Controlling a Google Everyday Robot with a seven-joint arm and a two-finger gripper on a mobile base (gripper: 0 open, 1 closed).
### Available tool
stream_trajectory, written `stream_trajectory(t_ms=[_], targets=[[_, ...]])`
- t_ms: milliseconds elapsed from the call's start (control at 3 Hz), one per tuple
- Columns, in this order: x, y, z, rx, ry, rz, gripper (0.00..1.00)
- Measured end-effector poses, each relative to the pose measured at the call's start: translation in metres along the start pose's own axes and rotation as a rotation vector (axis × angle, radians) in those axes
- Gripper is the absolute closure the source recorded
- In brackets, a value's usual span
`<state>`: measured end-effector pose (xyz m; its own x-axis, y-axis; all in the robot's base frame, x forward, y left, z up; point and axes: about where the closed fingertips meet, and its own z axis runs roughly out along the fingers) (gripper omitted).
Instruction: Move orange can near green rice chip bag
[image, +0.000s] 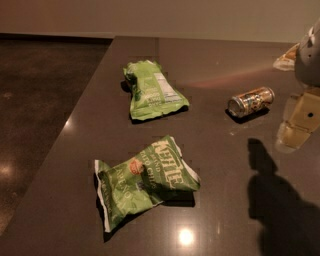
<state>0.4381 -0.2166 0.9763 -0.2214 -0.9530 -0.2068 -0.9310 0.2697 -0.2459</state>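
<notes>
Small orange-brown metal can (251, 101) lies sideways, right of light green label-panel bag (154, 89). Gripper (295, 125) near its right, open. Glancing contact could roll it.

Dark bench (215, 55): green rice chip bag (155, 90) upper centre, Kettle bag (145, 182) lower centre, orange can (251, 101) sideways at right; gripper (291, 136) right edge.

- The green rice chip bag (155, 90) is seen lying flat in the upper centre of the frame, on a dark table (60, 210).
- The orange can (251, 101) is laid on its side right of centre, well apart from that bag.
- The gripper (292, 132) is held at the right edge, just beside the can and not touching it.
- A green Kettle bag (145, 182) is found crumpled at lower centre.
- A dark shadow (280, 200) is cast at lower right.
</notes>
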Motion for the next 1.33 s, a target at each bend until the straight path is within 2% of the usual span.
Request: stream_trajectory(t_ms=[333, 1000, 1333], targets=[[0.000, 0.000, 0.000, 0.000, 0.000, 0.000, 0.00], [-0.015, -0.053, 0.058, -0.020, -0.039, -0.164, 0.00], [-0.013, -0.083, 0.082, -0.034, -0.049, -0.234, 0.00]])
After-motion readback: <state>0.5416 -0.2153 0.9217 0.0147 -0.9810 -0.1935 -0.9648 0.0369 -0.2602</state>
